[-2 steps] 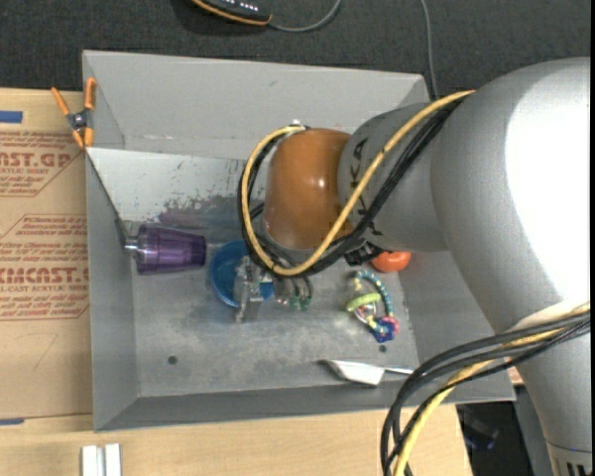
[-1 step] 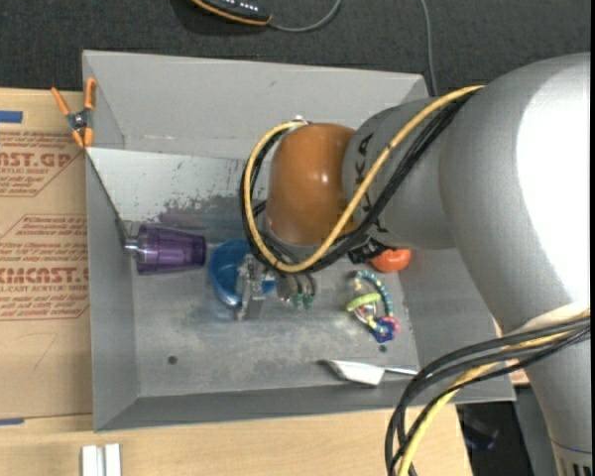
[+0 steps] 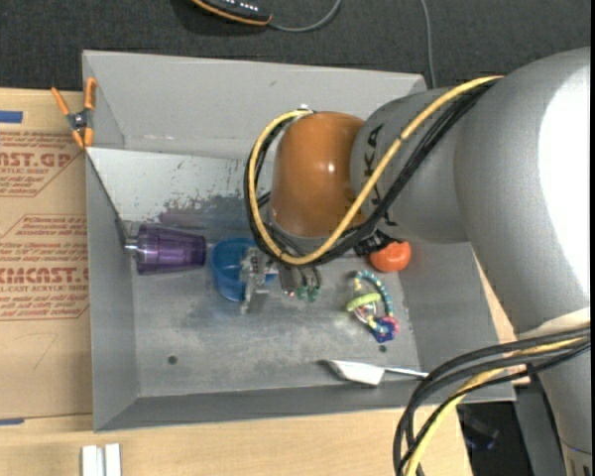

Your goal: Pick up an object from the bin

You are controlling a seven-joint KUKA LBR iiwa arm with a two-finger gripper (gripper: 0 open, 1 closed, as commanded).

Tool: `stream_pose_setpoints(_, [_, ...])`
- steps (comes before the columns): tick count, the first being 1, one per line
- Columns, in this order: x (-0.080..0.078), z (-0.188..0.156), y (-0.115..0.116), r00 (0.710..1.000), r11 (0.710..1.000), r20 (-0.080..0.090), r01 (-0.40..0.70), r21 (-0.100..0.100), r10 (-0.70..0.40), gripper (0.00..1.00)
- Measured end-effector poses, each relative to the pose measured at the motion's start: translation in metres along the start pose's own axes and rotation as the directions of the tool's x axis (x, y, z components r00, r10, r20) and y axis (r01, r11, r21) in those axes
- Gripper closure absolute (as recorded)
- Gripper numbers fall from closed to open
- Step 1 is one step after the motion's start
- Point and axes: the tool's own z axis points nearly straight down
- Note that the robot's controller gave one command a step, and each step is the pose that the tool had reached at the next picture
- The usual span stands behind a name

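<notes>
My gripper [image 3: 276, 284] reaches down near the middle of the bin floor, under the orange wrist cover. It is open, with its two fingers apart. The left finger [image 3: 250, 284] stands at the right rim of a blue cup [image 3: 230, 266] lying on its side. The right finger [image 3: 303, 286] is over bare floor, and nothing shows between the two. A translucent purple cup [image 3: 167, 250] lies on its side just left of the blue one, touching or nearly touching it.
An orange ball [image 3: 391, 256] sits to the right of the gripper, partly under the arm. A multicoloured bead string [image 3: 373, 307] lies lower right. A white flat plastic piece [image 3: 363, 370] rests against the front wall. The arm covers the bin's right side.
</notes>
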Motion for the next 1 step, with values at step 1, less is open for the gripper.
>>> stream_pose_setpoints(1, [-0.002,-0.013,0.0004,1.0,1.0,0.007,0.0,-0.001,0.0,1.0])
